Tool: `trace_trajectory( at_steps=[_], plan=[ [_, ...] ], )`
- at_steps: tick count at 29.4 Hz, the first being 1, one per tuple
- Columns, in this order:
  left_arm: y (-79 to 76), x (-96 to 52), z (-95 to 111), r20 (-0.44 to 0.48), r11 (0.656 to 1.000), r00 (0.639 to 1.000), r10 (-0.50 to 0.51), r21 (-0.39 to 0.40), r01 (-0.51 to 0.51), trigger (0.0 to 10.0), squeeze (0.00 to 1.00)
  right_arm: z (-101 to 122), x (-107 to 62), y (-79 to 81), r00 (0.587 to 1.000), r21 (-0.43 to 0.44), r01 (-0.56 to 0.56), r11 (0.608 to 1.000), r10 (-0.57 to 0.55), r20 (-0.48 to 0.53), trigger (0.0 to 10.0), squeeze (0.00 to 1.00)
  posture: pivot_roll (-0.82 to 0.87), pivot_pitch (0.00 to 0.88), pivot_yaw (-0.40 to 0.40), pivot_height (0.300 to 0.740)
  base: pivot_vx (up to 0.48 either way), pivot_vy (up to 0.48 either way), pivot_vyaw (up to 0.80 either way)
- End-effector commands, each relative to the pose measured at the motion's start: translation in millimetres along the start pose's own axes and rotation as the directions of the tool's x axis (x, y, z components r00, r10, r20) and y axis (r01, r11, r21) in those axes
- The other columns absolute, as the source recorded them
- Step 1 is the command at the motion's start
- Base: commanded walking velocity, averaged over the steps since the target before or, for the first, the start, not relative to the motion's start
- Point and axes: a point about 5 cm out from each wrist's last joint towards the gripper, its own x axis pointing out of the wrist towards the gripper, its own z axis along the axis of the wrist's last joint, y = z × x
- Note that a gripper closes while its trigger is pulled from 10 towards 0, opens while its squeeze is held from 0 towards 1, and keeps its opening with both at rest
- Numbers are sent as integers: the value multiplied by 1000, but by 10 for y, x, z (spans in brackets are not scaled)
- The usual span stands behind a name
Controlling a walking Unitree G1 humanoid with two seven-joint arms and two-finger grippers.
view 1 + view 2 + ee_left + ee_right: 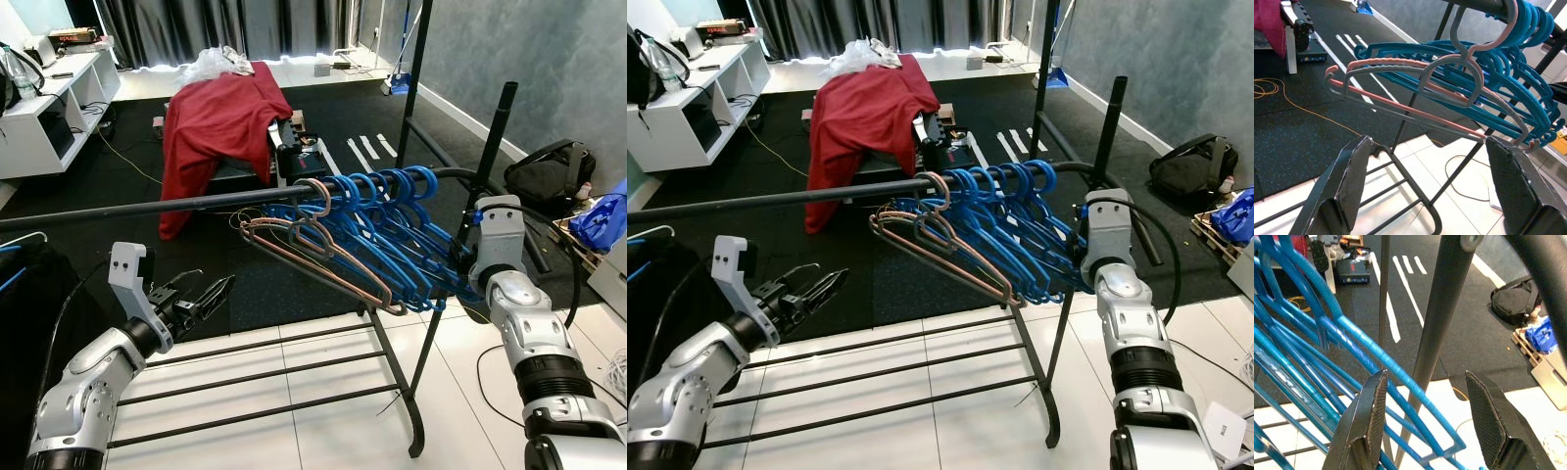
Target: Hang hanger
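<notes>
A pink-grey plastic hanger (318,250) hangs by its hook on the black metal rail (147,208), first in a row of blue hangers (397,235). Its long axis runs slantwise, one end toward the left gripper (201,294) and the other, lower end near the rack's corner post. Its arms are thin and curved, with ribbed upper edges. The left gripper hovers below the rail, apart from the hanger, its flat, textured black fingers (1352,181) spread wide with nothing between them. The right gripper (1430,426) sits at the blue hangers' far ends, fingers wide apart around the end of one hanger, not closed on it. Behind, a red cloth (220,122) drapes over furniture.
</notes>
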Motion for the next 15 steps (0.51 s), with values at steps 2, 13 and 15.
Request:
trace_trajectory(
  at_steps=[2,13,15],
  plan=[
    [40,-10,14,-9,1000,1000,7,8,-7,10000,0,-61,0,12,999,-11,-13,1000,12,-39,10000,0,-30,7,32,740,0,0,0],
    [38,-11,10,-10,1000,1000,7,8,-7,10000,0,-80,1,81,995,5,-77,997,77,-68,10000,0,-31,3,30,740,0,0,0],
    [37,-12,6,-10,1000,1000,6,7,-6,10000,0,-67,4,97,994,13,-91,996,91,-62,10000,0,-31,0,28,740,0,0,0]
  ],
)
